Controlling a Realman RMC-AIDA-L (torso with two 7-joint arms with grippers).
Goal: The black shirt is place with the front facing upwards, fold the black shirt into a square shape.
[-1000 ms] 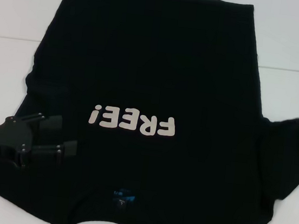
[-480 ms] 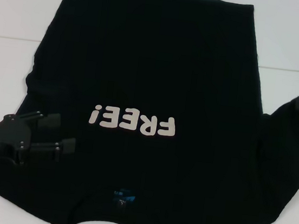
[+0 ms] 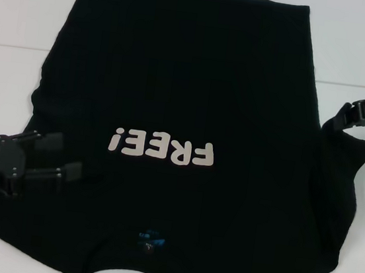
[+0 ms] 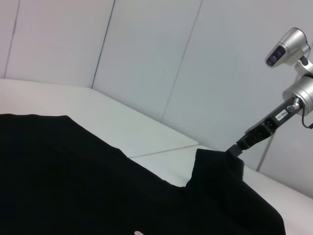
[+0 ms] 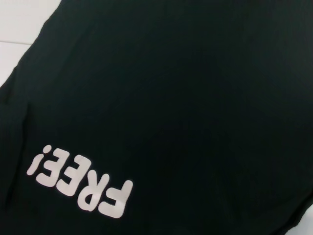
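Since the earlier head views, the right sleeve of the black shirt (image 3: 186, 110) has been lifted higher and drawn in toward the body, and the left gripper (image 3: 67, 155) has barely moved beside the "FREE!" lettering (image 3: 161, 148). Item: black shirt, front up, spread flat on the white table (image 3: 354, 38). Long axis runs from the neck label (image 3: 150, 240), nearest the robot, to the hem at the far edge; the lettering reads upside down from the head view, so the collar points at the robot. Right gripper (image 3: 350, 114), outboard of the lettering on the robot's right, is pinched on the sleeve edge, with the cloth peaked beneath it (the left wrist view confirms the raised fold). Left gripper is held well above the cloth beside the lettering on the robot's left, jaws parted, nothing between them. Risks, as judged: the thin pinch could slip and drop the sleeve; a carry that pulls too hard could drag the body askew, giving a crooked fold line; the parted left jaws could snag or bunch the fabric.
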